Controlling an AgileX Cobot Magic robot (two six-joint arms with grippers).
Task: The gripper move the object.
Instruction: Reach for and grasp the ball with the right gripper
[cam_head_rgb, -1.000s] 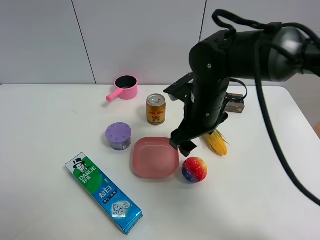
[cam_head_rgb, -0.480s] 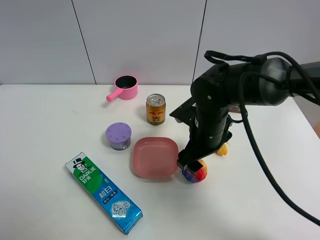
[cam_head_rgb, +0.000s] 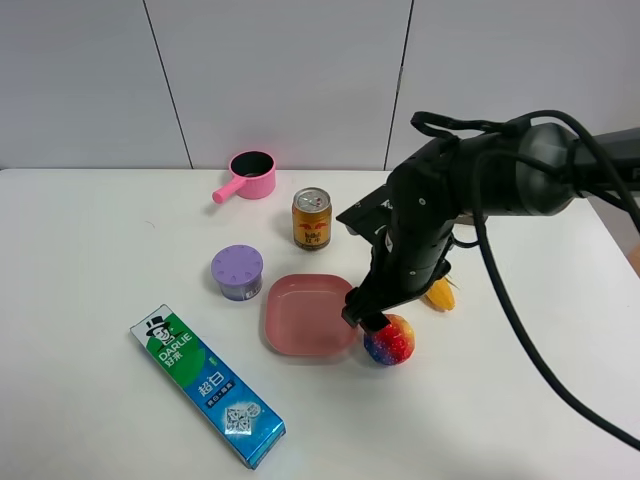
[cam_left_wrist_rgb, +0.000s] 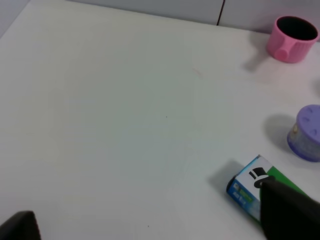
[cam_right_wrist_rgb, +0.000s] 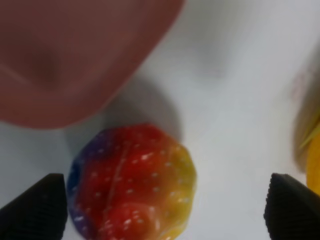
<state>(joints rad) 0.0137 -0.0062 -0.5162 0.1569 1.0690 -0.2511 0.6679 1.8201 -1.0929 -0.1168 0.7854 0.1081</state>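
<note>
The rainbow ball (cam_head_rgb: 390, 340) (cam_right_wrist_rgb: 131, 182) rests on the white tabletop (cam_head_rgb: 90, 260), directly under the right gripper (cam_head_rgb: 366, 314) (cam_right_wrist_rgb: 162, 207). The jaws are spread wide to either side of it, with no contact seen. A pink plate (cam_head_rgb: 305, 315) lies just beside the jaws, and a corn cob (cam_head_rgb: 440, 293) is partly hidden behind the arm. The dark arm is bent steeply downward. Against half a second before, the jaws are shifted slightly toward the plate and more of the ball is uncovered. The left gripper (cam_left_wrist_rgb: 150, 222) is held above the tabletop with its jaws wide, near a toothpaste box (cam_left_wrist_rgb: 245, 187). A pale panelled wall (cam_head_rgb: 280, 80) stands behind.
</note>
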